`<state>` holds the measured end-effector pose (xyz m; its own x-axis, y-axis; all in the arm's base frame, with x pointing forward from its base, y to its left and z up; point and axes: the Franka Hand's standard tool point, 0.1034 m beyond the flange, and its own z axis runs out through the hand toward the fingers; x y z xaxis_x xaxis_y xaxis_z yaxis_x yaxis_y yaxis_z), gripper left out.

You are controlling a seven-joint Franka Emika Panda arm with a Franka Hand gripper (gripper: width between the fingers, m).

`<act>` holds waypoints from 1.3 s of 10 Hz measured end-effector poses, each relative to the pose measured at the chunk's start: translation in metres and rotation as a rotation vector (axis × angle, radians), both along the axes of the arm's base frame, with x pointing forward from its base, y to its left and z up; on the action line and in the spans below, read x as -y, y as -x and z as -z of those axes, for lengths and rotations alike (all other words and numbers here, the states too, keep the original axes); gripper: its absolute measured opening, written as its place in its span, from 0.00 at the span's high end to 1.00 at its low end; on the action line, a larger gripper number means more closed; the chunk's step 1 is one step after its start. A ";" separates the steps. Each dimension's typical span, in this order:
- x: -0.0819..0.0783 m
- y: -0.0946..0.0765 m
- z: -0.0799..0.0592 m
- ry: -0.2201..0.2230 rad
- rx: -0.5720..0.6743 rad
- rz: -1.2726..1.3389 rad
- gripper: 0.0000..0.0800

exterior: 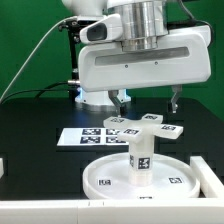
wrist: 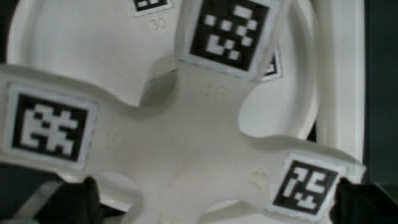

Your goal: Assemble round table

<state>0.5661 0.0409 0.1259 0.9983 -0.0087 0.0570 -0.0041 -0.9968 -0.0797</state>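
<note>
Looking at your gripper (exterior: pixel 146 104), you see its two fingers spread wide and holding nothing, hanging just above the cross-shaped foot (exterior: pixel 146 126), one finger on each side of it. Your wrist view fills with that foot (wrist: pixel 169 130), its tagged arms spreading out, and both dark fingertips (wrist: pixel 71 200) stand apart at the edge. You find the foot sitting on top of the short post (exterior: pixel 141 156), which stands upright in the middle of the large round disc (exterior: pixel 105 182). Behind them the marker board (exterior: pixel 80 136) lies flat on the black table (exterior: pixel 35 125)
</note>
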 end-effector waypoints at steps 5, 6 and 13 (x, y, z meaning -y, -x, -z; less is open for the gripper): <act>0.001 -0.003 0.002 0.059 0.000 -0.258 0.19; 0.000 -0.001 0.004 0.056 -0.006 -0.211 0.19; 0.000 0.007 0.031 0.071 -0.025 -0.196 0.19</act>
